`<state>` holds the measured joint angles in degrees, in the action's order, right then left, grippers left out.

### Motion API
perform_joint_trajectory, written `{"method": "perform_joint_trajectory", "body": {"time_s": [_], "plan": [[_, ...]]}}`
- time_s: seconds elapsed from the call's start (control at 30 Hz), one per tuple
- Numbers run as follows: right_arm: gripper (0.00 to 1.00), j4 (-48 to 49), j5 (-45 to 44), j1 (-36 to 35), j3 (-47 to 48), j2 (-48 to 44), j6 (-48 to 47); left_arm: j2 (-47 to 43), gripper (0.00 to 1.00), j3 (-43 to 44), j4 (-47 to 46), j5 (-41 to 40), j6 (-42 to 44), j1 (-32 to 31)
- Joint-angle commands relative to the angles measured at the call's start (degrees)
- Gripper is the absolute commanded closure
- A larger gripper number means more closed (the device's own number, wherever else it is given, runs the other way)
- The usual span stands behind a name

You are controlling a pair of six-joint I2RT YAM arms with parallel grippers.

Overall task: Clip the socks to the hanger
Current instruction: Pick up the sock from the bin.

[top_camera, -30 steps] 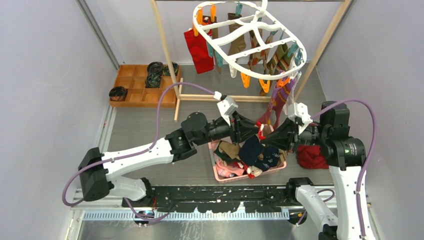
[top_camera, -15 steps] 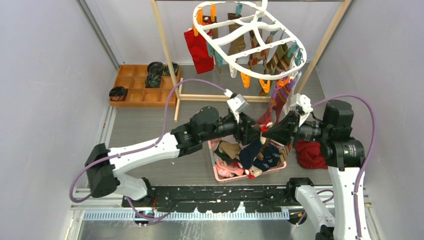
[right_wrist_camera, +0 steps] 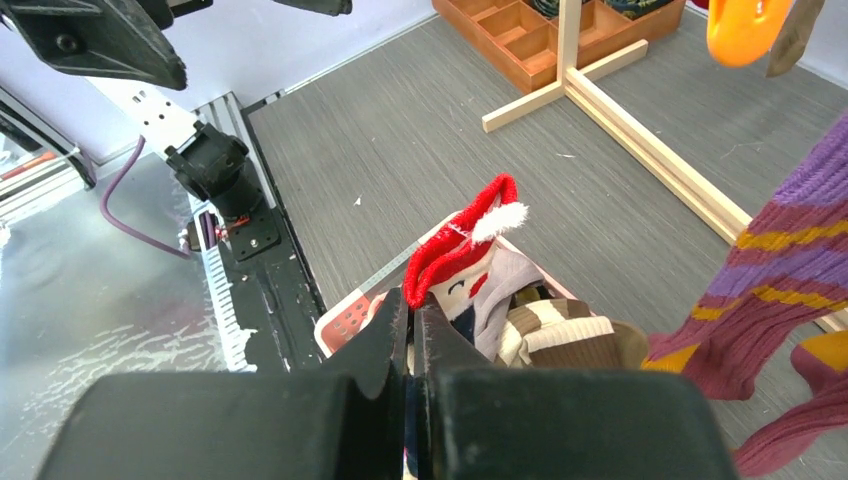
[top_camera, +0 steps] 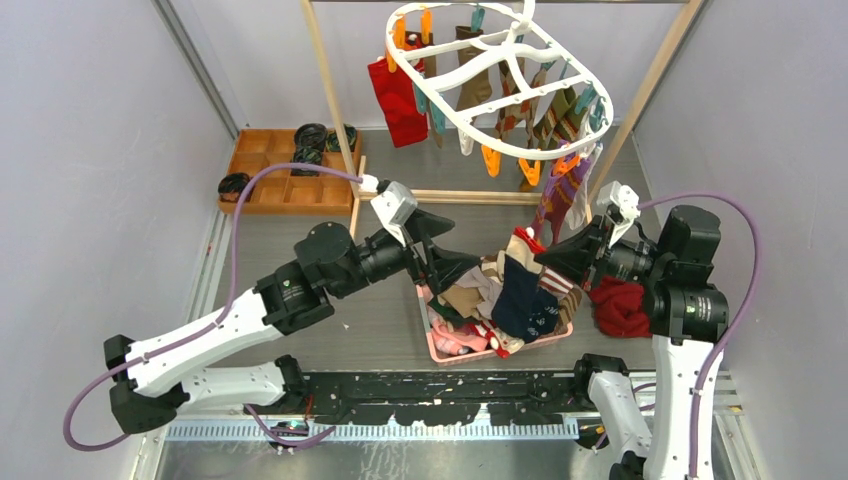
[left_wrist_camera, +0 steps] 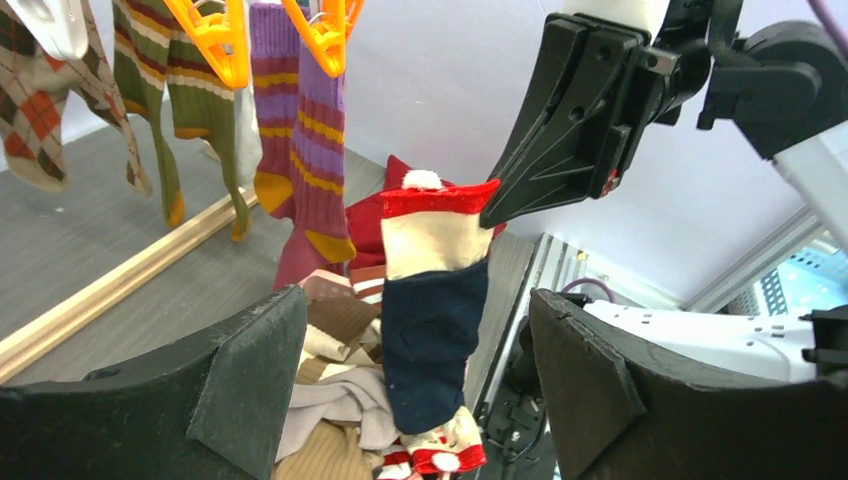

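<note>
basket (top_camera: 440, 352) of loose socks (top_camera: 470, 295) sits nearest you. over it, your right gripper (right_wrist_camera: 410, 312) is clenched on the red cuff of a navy-and-cream sock (left_wrist_camera: 432, 300), which hangs free. your left gripper (top_camera: 462, 265) stands released beside it, holding nothing.

judged step: holding this sock up for your left gripper to grasp the cuff. next, close your left gripper on the free side of the cuff.

left wrist view shows the sock's full length; right wrist view shows only the cuff.

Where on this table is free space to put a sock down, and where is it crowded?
Free: the grey table between the wooden tray and the pink basket, and the strip before the rack's base rail. Crowded: the basket, the red cloth beside it, under the hanger with its hung socks.
</note>
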<state>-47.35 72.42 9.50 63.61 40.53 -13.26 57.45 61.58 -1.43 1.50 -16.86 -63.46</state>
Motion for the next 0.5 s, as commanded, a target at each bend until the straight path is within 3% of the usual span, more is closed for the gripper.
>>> {"method": "perform_joint_trajectory", "body": {"time_s": [0.0, 0.2, 0.47], "plan": [[0.99, 4.26, 0.79, 0.25, -0.98, 0.65, 2.04, 1.85, 0.19, 2.41, -1.0, -1.05, -6.92, 0.0], [0.99, 6.78, -1.58, 0.21, -3.67, 1.6, 3.01, 9.27, 0.18, 9.95, 0.53, -8.31, -13.69, -1.0], [0.99, 8.51, -0.95, 0.97, -5.0, 2.16, 3.15, 16.64, 0.14, 18.75, 1.07, -15.11, -10.29, -3.23]]}}
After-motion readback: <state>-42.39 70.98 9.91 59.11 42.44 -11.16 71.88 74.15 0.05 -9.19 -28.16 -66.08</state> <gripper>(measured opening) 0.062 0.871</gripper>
